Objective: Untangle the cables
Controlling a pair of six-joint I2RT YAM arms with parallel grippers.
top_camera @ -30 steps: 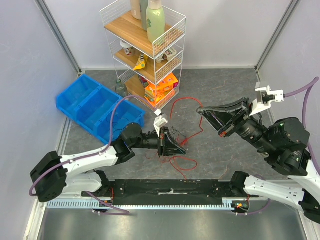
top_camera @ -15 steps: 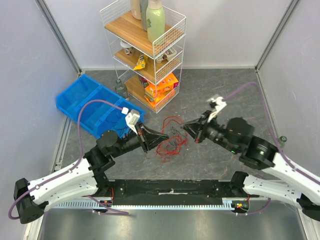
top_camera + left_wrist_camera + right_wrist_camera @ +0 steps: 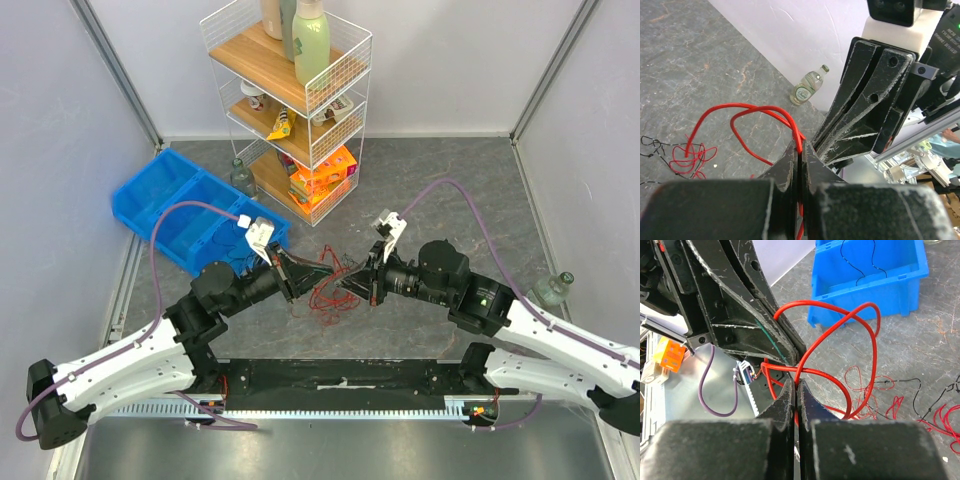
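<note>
Both claws are closed on the red wire (image 3: 765,109), and they meet almost tip to tip well above the table (image 3: 450,190). On the left claw (image 3: 800,150) the fingers are pressed together, with a red strand running down into the thin slit between them. On the right claw (image 3: 796,387) the fingers are pressed together in the same way, and a red loop crosses over itself just at its tips.

The cables (image 3: 322,292) lie as a small heap on the grey surface, below and between the two claws. Part of the red wire is lifted from this heap and stands in open loops in the air. The rest stays down in small red curls, mixed with the thin black wires (image 3: 920,390).

My judgement is that the task is at an early stage. One red strand is caught at two places, which is a good start for pulling it free. But the lifted loops cross each other, and red and black are not separated on the table. What is left is to draw the claws apart, bring the red wire out of the heap, and lay the wires apart from each other.

Further out, the blue bin (image 3: 190,215) stands behind the left arm; one thin black wire seems to lie inside it. Behind the heap stands the wire shelf (image 3: 300,100), and a small bottle (image 3: 550,290) stands near the right wall.
</note>
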